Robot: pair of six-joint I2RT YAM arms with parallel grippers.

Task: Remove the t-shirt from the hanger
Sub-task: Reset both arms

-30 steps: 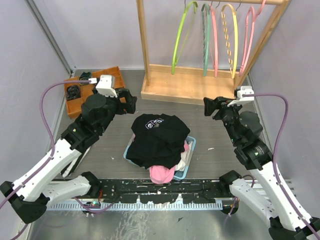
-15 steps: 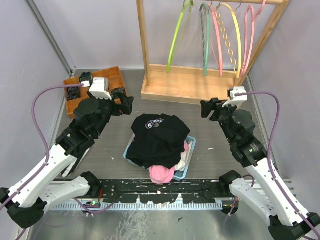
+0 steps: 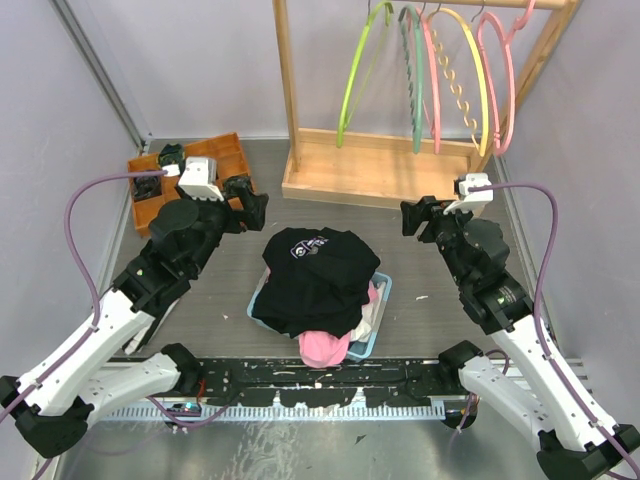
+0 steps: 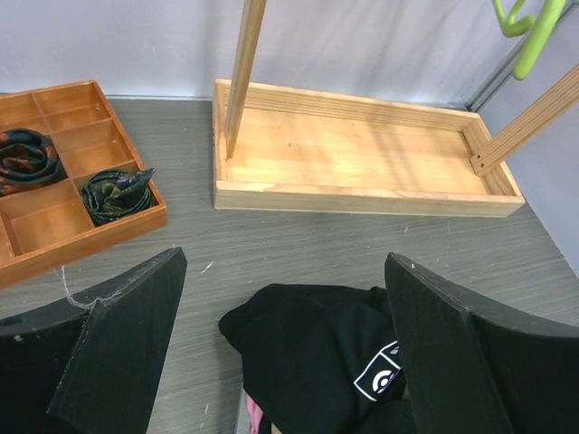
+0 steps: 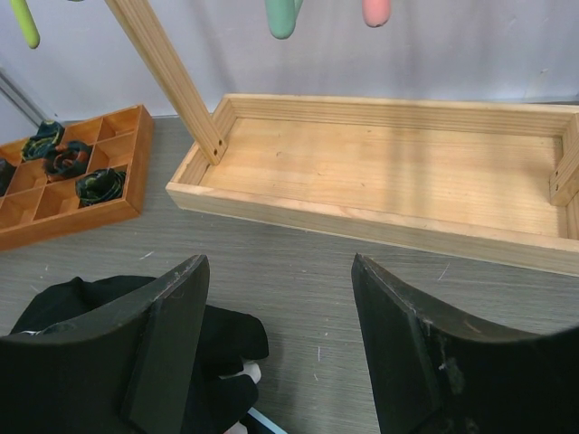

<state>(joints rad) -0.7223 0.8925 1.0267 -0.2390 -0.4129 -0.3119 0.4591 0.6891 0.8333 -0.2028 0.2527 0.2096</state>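
Observation:
A black t-shirt (image 3: 318, 272) with a white logo lies crumpled on top of a clothes pile in a light blue basket (image 3: 381, 297) at the table's middle. Several coloured hangers (image 3: 470, 70) hang bare on the wooden rack (image 3: 375, 170) behind it. My left gripper (image 3: 252, 202) hovers open just left of the shirt. In the left wrist view the t-shirt (image 4: 317, 353) shows below and between the spread fingers of the left gripper (image 4: 285, 260). My right gripper (image 3: 409, 220) is open to the right of the shirt. The right wrist view has that gripper (image 5: 279, 262) empty, with the t-shirt (image 5: 226, 339) by its left finger.
An orange wooden tray (image 3: 212, 150) with rolled dark items sits at the back left. The rack's flat base (image 4: 362, 154) lies beyond both grippers, with its uprights (image 3: 284, 80) rising from it. Pink and white clothes (image 3: 325, 346) stick out under the shirt. Grey walls close in both sides.
Both grippers have drawn slightly to the left, the left one also a little farther from the shirt. The hangers on the rack are swinging. The shirt has not moved.

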